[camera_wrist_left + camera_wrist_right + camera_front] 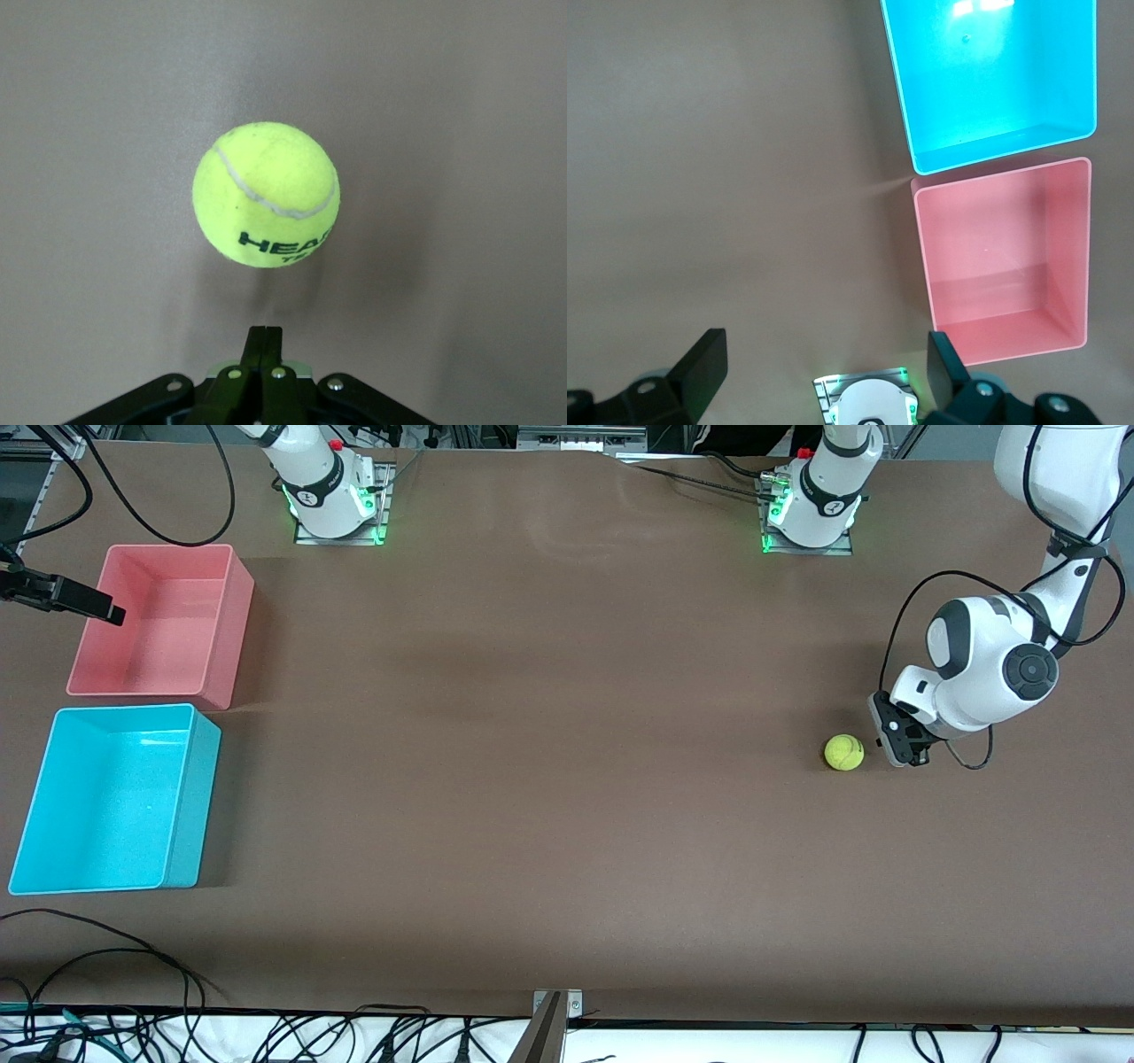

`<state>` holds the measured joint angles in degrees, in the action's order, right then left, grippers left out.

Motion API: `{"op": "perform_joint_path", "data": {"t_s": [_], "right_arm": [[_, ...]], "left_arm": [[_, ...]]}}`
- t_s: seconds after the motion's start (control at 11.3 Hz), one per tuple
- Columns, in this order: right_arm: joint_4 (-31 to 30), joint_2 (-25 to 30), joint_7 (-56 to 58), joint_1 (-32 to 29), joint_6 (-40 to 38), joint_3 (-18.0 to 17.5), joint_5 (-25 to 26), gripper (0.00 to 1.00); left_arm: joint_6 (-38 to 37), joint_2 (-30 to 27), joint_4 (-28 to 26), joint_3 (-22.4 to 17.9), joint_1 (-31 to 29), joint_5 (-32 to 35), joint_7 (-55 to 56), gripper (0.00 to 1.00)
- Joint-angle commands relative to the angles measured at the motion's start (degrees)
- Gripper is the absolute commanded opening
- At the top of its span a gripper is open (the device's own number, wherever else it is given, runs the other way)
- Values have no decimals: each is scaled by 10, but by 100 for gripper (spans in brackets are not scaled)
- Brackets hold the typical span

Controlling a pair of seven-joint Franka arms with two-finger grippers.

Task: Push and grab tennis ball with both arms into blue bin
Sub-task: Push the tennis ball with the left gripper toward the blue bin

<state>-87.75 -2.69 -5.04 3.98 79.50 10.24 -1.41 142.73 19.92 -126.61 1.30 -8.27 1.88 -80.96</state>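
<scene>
Toward the left arm's end of the table, the tennis ball is seen on the bare brown surface, just beside the left gripper, whose fingers are pressed together on nothing. Above the pink bin, the right gripper is held spread wide and empty, the blue bin beside it.

Both arms white glossy shells with black bands at the joints. Left arm: round black cap on the wrist joint, thin black cable looped alongside. Left gripper: black body, silver screw heads showing in the left wrist view, fingers matte black, slim. Right gripper: black, chunky angular fingers, silver screws on the body. Both bases white, on metal plates, green light glowing at the foot, red button on top.
</scene>
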Motion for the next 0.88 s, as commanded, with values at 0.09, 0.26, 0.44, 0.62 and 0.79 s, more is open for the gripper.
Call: {"op": "perform_joint_path", "data": {"t_s": [0.09, 0.26, 0.44, 0.62, 0.79], "right_arm": [[10, -4, -1, 1, -1, 1, -3, 100], [10, -4, -1, 1, -1, 2, -3, 100], [10, -4, -1, 0, -1, 1, -3, 100], [10, -4, -1, 0, 0, 1, -3, 100], [10, -4, 6, 1, 0, 1, -3, 100]], "left_arm": [[40, 37, 19, 2, -9, -18, -99, 0], [40, 47, 26, 2, -9, -18, -100, 0], [40, 52, 31, 3, -6, -20, -99, 0], [40, 63, 33, 7, 5, -51, -97, 0], [40, 75, 60, 12, 45, -77, -68, 0]]}}
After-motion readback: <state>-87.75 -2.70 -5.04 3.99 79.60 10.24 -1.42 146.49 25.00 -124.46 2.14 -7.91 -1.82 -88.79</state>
